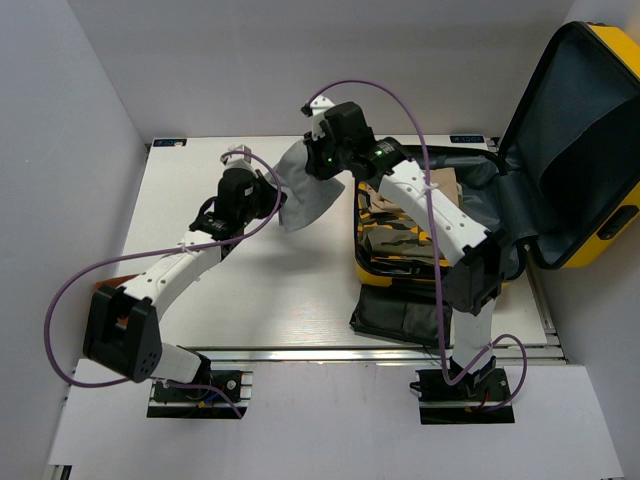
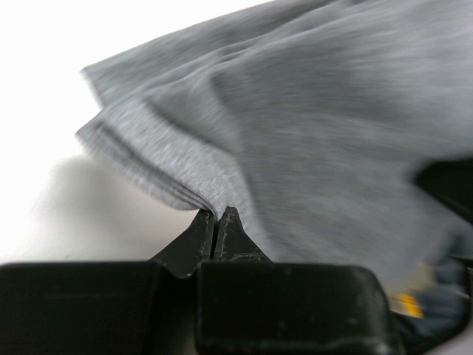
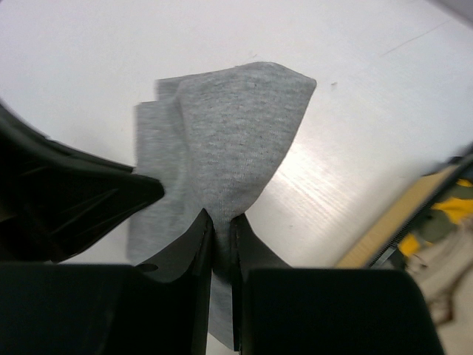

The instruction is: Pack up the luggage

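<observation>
Cloth just left of luggage rim

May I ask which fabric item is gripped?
The grey cloth, pinched by left gripper and right gripper; camouflage garment lies in the suitcase, black pouch on the table.

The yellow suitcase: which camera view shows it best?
Top external: the suitcase shows open, lid raised, clothes inside. Right wrist catches only a yellow edge; left wrist only a blurred yellow spot, perhaps it.
</observation>
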